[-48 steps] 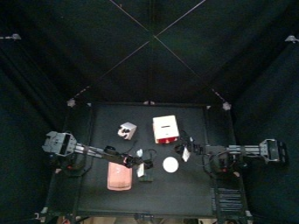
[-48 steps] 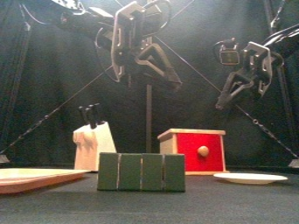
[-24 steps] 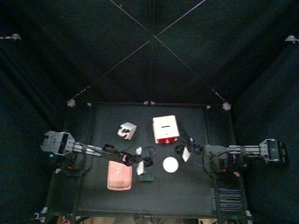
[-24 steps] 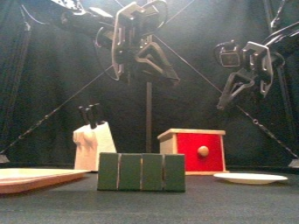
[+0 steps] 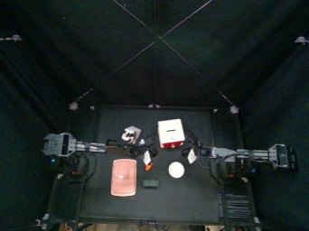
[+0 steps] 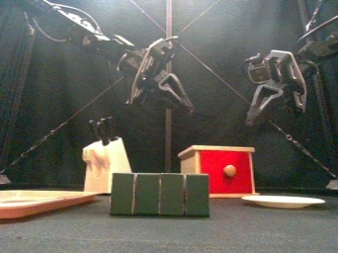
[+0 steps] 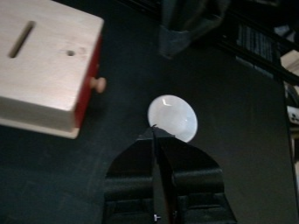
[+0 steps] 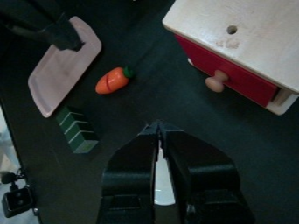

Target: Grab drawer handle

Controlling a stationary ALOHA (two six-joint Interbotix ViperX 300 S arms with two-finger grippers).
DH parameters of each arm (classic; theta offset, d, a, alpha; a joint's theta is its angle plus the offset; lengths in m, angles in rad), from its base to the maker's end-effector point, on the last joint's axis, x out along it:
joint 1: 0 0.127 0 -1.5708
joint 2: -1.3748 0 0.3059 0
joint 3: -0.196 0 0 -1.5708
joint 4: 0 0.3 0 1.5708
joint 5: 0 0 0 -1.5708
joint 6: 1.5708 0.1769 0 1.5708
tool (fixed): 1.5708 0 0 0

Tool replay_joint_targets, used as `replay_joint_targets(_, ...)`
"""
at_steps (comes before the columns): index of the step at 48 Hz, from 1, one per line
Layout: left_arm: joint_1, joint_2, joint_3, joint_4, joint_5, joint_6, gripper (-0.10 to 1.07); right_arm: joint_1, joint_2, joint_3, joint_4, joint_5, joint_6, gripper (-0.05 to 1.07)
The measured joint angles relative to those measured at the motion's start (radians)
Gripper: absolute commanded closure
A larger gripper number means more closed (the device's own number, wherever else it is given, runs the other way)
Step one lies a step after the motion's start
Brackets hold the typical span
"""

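Observation:
The drawer (image 5: 173,133) is a small box with a white top and a red face; its round knob handle (image 6: 228,170) faces the table's front. The drawer (image 8: 239,39) and handle (image 8: 216,83) also show in the right wrist view. My right gripper (image 8: 156,131) hangs high above the table, ahead and right of the handle, jaws a narrow slit apart with nothing between them. In the left wrist view my left gripper (image 7: 156,140) hovers shut over the white disc (image 7: 173,116), with the drawer (image 7: 41,70) and its handle (image 7: 100,84) beside it. Neither gripper touches the drawer.
A grey-white knife block (image 6: 106,163) stands left of the drawer. A green slotted block (image 6: 160,194) sits at the front middle, a pink slab (image 5: 122,177) at the front left and the white disc (image 5: 178,169) at the front right. An orange toy (image 8: 111,80) lies near the slab.
My left gripper has drawn back from the table's front toward the drawer, uncovering the orange toy in the top view. The right arm has hardly moved.

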Motion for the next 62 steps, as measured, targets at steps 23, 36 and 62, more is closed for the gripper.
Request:
replay_joint_targets(23, 0.106, 0.002, 0.000, -0.041, -0.054, 0.000, 0.61, -0.098, 0.003, 0.000, 0.035, 0.011, 0.086, 0.51)
replay_joint_targets(36, 0.106, 0.003, -0.002, -0.051, -0.057, 0.000, 0.61, -0.104, 0.014, -0.014, -0.063, 0.066, 0.216, 0.51)
replay_joint_targets(62, 0.138, 0.021, -0.023, -0.051, -0.057, 0.003, 0.61, 0.000, 0.057, -0.083, -0.518, 0.256, 0.693, 0.51)
